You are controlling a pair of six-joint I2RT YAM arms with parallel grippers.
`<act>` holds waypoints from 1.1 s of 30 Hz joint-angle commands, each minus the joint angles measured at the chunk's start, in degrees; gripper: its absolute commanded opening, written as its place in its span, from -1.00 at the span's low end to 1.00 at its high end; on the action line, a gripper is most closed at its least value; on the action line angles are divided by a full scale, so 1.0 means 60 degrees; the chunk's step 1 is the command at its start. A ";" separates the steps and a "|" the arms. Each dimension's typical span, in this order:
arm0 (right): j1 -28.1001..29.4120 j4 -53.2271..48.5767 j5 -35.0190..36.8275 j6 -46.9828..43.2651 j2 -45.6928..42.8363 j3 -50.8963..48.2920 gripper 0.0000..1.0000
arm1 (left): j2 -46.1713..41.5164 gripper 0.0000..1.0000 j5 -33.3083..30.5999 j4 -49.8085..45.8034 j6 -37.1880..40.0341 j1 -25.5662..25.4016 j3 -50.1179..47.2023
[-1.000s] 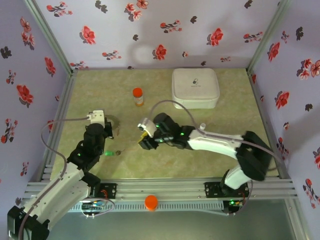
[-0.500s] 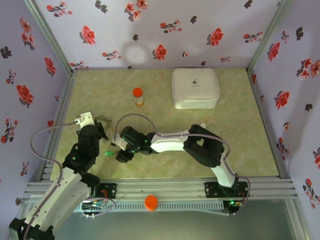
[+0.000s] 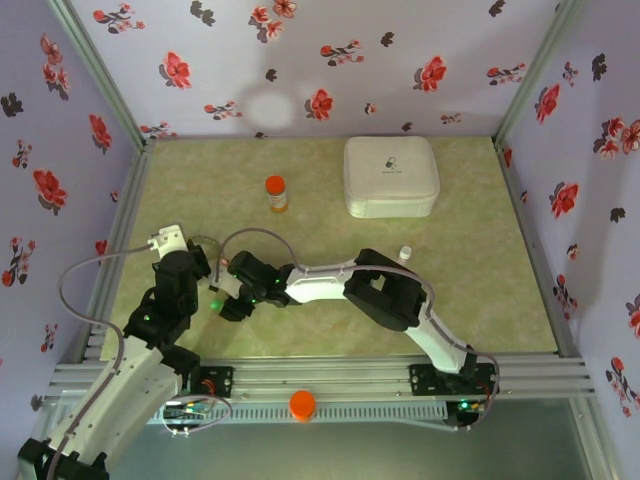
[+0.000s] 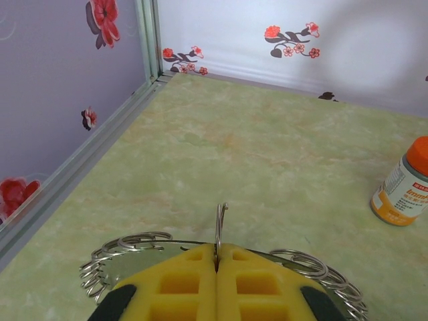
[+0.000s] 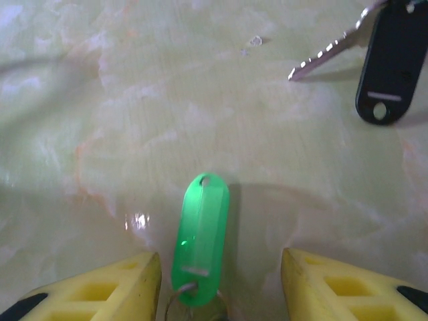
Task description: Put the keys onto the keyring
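Note:
In the left wrist view my left gripper (image 4: 217, 257) is shut on one thin upright wire loop (image 4: 220, 227) of the keyring (image 4: 127, 244), whose other metal loops fan out under the yellow fingers. From above, that gripper (image 3: 203, 262) sits at the table's left with the keyring (image 3: 203, 244) just beyond it. My right gripper (image 5: 221, 267) is open, its yellow fingers standing either side of a green-headed key (image 5: 200, 247) that lies on the table, touching neither finger. A black-headed key (image 5: 391, 60) lies further off to the right. From above, the right gripper (image 3: 226, 305) is right beside the left arm.
An orange-capped bottle (image 3: 275, 193) stands behind the grippers, also at the right edge of the left wrist view (image 4: 408, 184). A white rounded-square case (image 3: 390, 176) sits at the back right and a small white cap (image 3: 405, 254) right of centre. The left wall rail (image 4: 80, 167) runs close by.
The right arm has swept left from the table's middle to the green key beside the left arm, and its jaws have widened. The left gripper has shifted slightly left with the keyring.

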 commanded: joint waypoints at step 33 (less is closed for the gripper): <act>-0.0454 -0.0680 0.2588 0.3625 -0.6642 -0.7953 -0.90 | -0.0064 -1.00 0.5472 0.1742 0.1552 0.0056 0.0357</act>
